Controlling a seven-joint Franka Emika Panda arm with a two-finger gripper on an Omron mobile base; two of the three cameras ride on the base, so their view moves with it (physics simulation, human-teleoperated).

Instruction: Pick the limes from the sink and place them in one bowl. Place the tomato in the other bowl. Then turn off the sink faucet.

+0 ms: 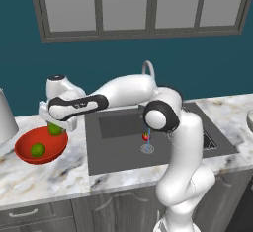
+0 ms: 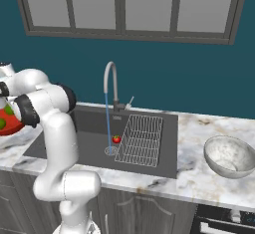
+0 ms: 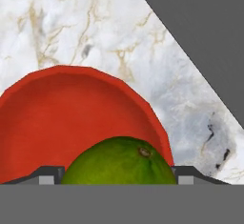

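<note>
My gripper [image 1: 56,126] hangs over the far rim of the red-orange bowl [image 1: 27,158], shut on a lime [image 1: 55,130]. In the hand view the lime [image 3: 119,163] fills the gap between the fingertips [image 3: 47,174], with the bowl [image 3: 62,118] below it. A second lime [image 1: 38,150] lies inside the bowl. The tomato [image 1: 145,137] [image 2: 116,139] rests in the sink [image 1: 118,152] [image 2: 89,148] next to the drain. Water runs from the faucet [image 2: 112,78]. The pale grey-white bowl [image 2: 230,156] stands on the counter right of the sink.
A wire dish rack [image 2: 142,138] takes up the right half of the sink. A pale rounded object [image 1: 4,120] stands at the far left of the counter behind the red-orange bowl. My own arm stretches across the sink's left side.
</note>
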